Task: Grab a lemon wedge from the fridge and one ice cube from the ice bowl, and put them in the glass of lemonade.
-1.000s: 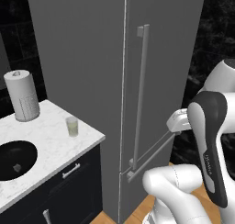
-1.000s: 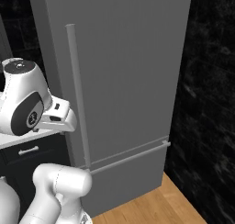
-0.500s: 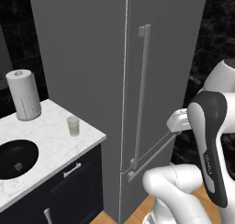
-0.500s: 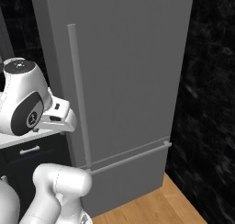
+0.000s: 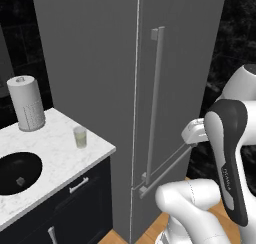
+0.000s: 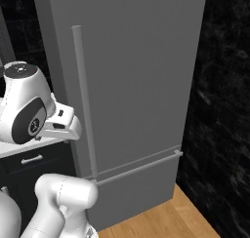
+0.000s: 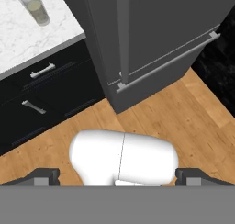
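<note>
The grey fridge (image 5: 100, 78) stands shut, with its long bar handle (image 5: 156, 103) straight ahead. The lemon wedge is hidden. On the marble counter to the left stands the glass of lemonade (image 5: 80, 137), which also appears at the top left of the hand view (image 7: 36, 8). Nearer the left edge lies the black ice bowl (image 5: 10, 164) with a pale ice cube (image 5: 20, 181) in it. My gripper (image 7: 118, 176) is open and holds nothing. It points down at the wooden floor, and my hand (image 5: 193, 132) hovers right of the handle, beside the fridge front (image 6: 136, 86).
A white paper-towel roll (image 5: 29, 110) stands at the back of the counter (image 5: 55, 153). Dark drawers with metal pulls (image 7: 42, 70) sit under it. A horizontal bar handle (image 6: 139, 166) crosses the fridge low down. A black wall (image 6: 224, 110) closes the right side.
The whole picture has drifted slightly, so the base has crept a little. The arm keeps its pose and the gripper stays open.
</note>
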Available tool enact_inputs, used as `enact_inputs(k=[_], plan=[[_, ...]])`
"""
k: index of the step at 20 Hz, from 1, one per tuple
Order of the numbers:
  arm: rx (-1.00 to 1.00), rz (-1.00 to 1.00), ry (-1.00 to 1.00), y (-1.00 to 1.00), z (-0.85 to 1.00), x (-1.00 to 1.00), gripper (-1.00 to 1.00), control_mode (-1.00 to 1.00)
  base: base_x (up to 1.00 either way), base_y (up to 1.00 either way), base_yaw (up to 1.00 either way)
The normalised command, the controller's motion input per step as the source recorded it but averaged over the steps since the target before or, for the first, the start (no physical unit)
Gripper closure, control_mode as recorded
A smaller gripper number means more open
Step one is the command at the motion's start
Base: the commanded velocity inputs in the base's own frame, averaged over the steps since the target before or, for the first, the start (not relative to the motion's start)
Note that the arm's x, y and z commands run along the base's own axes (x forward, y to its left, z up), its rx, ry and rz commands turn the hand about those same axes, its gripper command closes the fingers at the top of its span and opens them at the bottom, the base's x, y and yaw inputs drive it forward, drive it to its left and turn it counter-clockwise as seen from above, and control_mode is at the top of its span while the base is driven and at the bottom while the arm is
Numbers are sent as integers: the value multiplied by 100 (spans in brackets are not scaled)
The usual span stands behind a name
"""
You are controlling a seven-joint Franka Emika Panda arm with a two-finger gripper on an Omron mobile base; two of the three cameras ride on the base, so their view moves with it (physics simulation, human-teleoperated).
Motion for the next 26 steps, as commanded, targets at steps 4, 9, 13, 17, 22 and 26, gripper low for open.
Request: enact_inputs(k=[4,9,13,17,22,26], plan=[[0,0,0,0,0,0,-100,100,11,0,0],[0,0,0,0,0,0,-100,100,12,0,0],[0,0,0,0,0,0,-100,100,14,0,0],[0,0,0,0,0,0,-100,100,12,3,1],[0,0,0,0,0,0,-100,100,-33,0,4],[0,0,0,0,0,0,-100,100,-83,0,12]])
